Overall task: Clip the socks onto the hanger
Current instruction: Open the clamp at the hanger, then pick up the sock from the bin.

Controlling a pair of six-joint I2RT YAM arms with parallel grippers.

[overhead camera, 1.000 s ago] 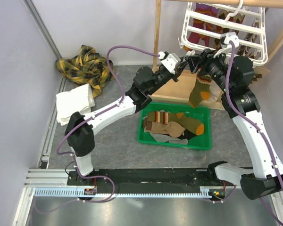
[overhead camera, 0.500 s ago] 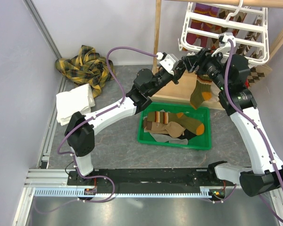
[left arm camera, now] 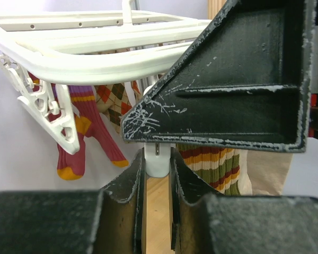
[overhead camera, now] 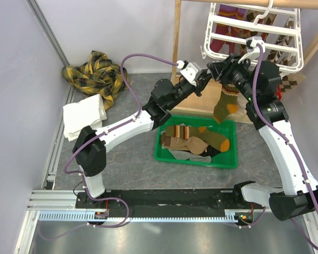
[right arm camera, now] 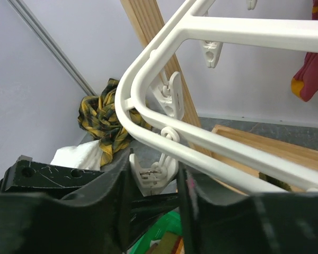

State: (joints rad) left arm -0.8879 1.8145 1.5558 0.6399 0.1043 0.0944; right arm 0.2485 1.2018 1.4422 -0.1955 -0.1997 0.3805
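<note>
The pair is being drawn in tighter than a second ago. The right gripper is being found almost where it was, and the left gripper is being met almost tip to tip. The olive sock is being kept about where it was, clear of the green tray on the table. From that, the clipping itself is being judged close at hand (approach done, clip not yet loaded).

The sock is being dangled at 5 o'clock from the meeting point, below the near-left corner of the hanger. More socks are being left in the tray at 6 o'clock.

From above, the clip is being hidden by the two wrists. In the left wrist view it is being pinched between the left fingers, which are closed to a narrow slit that it fills. The right gripper's finger is being seen across at 1 o'clock, with the sock's striped cuff behind it.

In the right wrist view the corner is being shown from beneath, with a clip framed between right fingers held a little apart. No sock is being shown at that clip, so whether the cuff is being gripped cannot be told.
</note>
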